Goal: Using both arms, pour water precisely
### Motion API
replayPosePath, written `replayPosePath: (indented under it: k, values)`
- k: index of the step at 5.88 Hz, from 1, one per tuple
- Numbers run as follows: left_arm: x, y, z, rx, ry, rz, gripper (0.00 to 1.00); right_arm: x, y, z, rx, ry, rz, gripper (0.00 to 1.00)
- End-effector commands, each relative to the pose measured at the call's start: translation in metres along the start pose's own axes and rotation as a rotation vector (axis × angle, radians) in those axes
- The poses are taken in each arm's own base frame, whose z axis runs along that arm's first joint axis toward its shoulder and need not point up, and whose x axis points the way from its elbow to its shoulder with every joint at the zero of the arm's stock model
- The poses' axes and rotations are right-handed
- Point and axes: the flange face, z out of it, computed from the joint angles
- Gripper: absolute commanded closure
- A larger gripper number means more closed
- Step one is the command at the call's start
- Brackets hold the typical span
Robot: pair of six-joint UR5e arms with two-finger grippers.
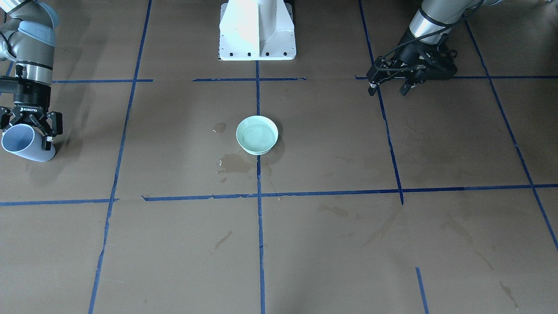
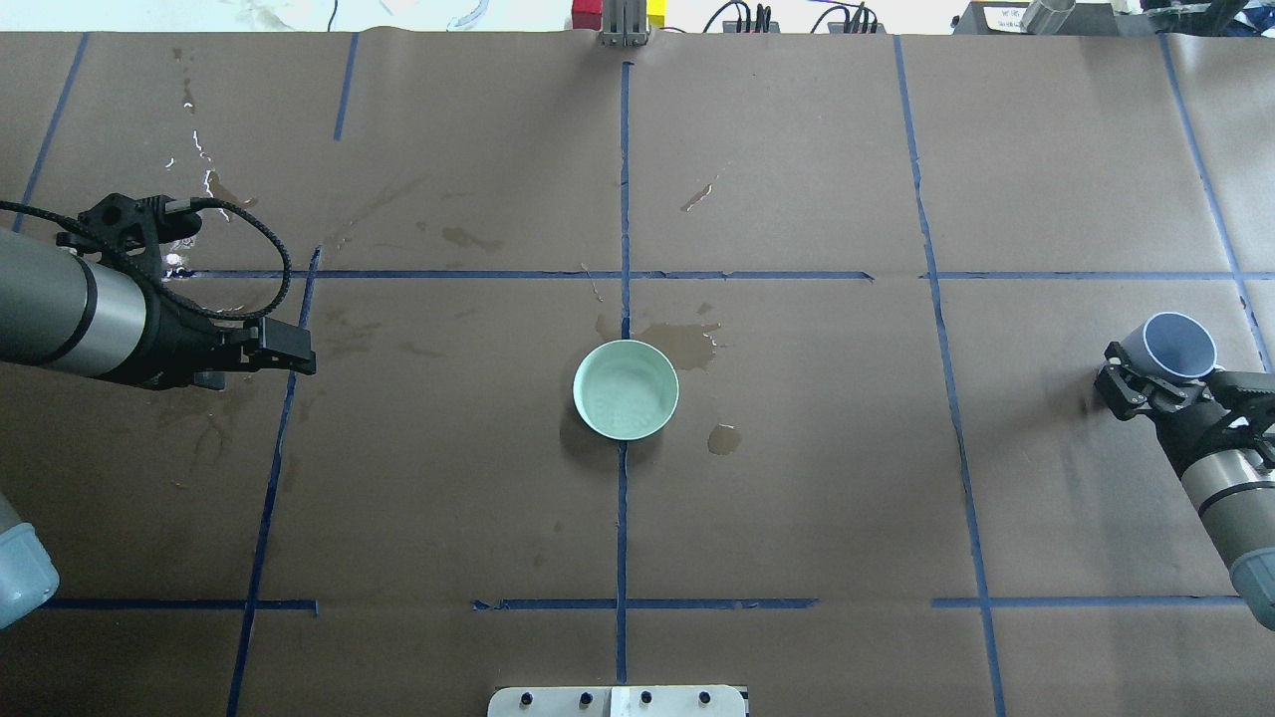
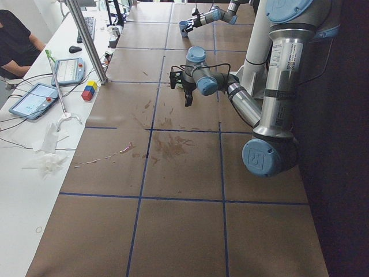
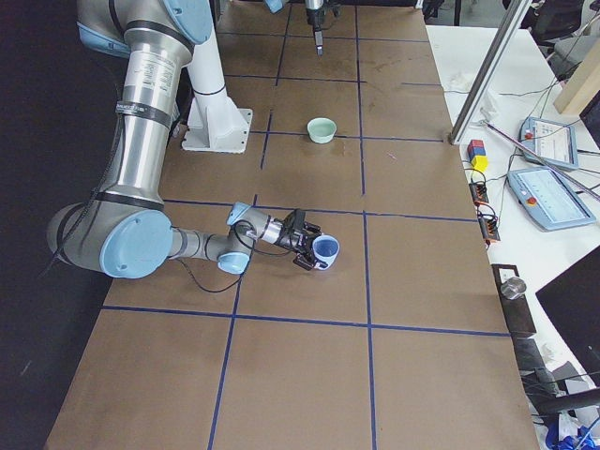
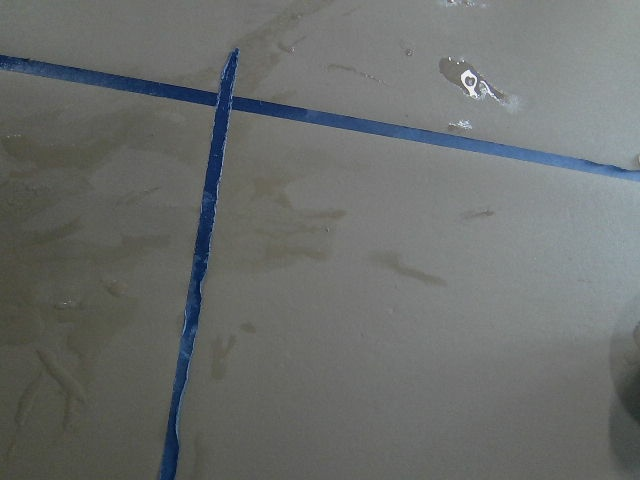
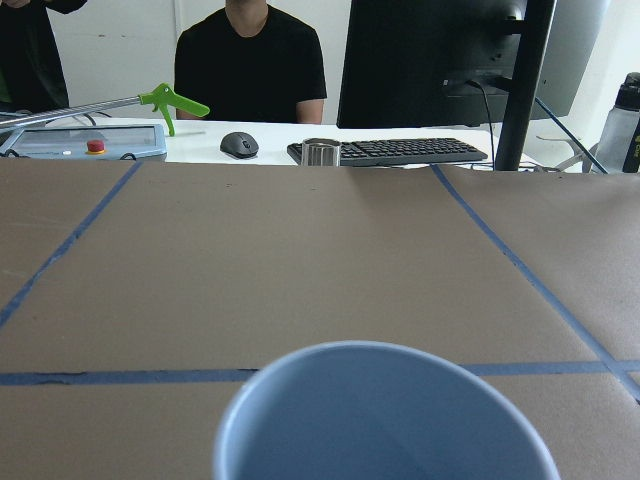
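A pale green bowl [image 1: 257, 135] stands at the table's middle and also shows in the overhead view [image 2: 626, 388]. The water [image 1: 258, 136] lies in it as a faint shimmering pool. My right gripper [image 1: 26, 135] is open around a blue-grey cup [image 1: 19, 141], standing on the table far to the bowl's side. The cup also shows in the overhead view [image 2: 1178, 346] and fills the bottom of the right wrist view [image 6: 380, 420]. My left gripper [image 1: 388, 90] is open and empty. It hovers over a blue tape line at the other side, far from the bowl.
Wet spill patches [image 1: 235, 163] darken the brown paper beside the bowl. The white pedestal [image 1: 257, 30] stands behind the bowl. Blue tape lines [image 2: 623, 199] grid the table. A keyboard [image 6: 390, 150], tablets [image 3: 34, 101] and seated people [image 6: 250, 60] are beyond the table's edge.
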Motion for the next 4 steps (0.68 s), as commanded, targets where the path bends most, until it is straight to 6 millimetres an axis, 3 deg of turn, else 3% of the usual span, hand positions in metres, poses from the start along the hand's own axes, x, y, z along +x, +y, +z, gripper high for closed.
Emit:
replayPosePath:
  k: [1,4]
  values:
    - [0.000,0.001,-0.003,-0.002,-0.006,-0.002,0.00,0.002,0.003,-0.001,-0.027,-0.005,-0.012,0.00]
    - [0.001,0.001,-0.003,-0.002,-0.004,-0.003,0.00,0.006,-0.006,-0.016,-0.125,-0.041,0.001,0.00]
